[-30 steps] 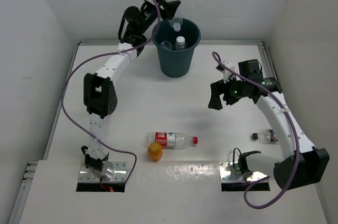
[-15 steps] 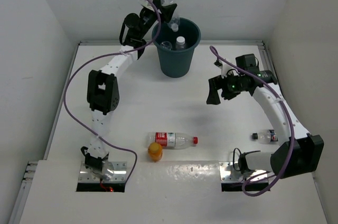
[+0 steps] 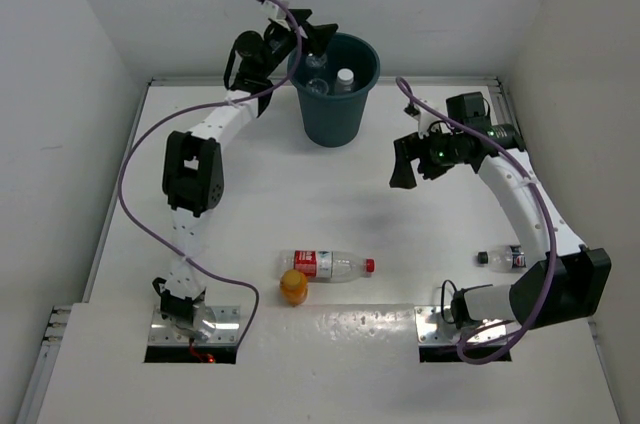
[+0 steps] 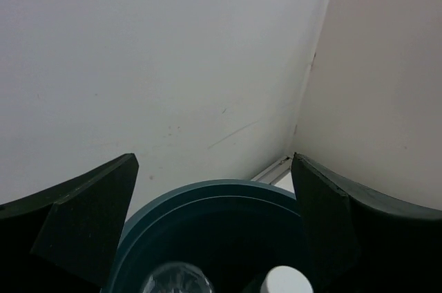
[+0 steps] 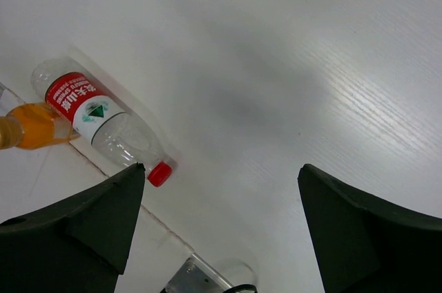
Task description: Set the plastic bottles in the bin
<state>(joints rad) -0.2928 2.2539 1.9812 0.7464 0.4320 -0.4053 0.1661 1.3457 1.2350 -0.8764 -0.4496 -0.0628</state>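
Dropped: clear bottle (image 3: 317, 64), which lay inside the teal bin (image 3: 335, 116); your left gripper (image 3: 318, 36) hung released above it, and your right gripper (image 3: 403, 166) gaped empty toward the red-capped bottle (image 3: 325, 264).

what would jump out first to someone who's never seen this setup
The dark teal bin at the far middle of the table, with a white-capped bottle showing inside and the open left gripper hanging over its rim. Next, the red-capped clear bottle lying near the front edge with the stubby orange bottle right beside it, and the open right gripper hovering empty above the tabletop.
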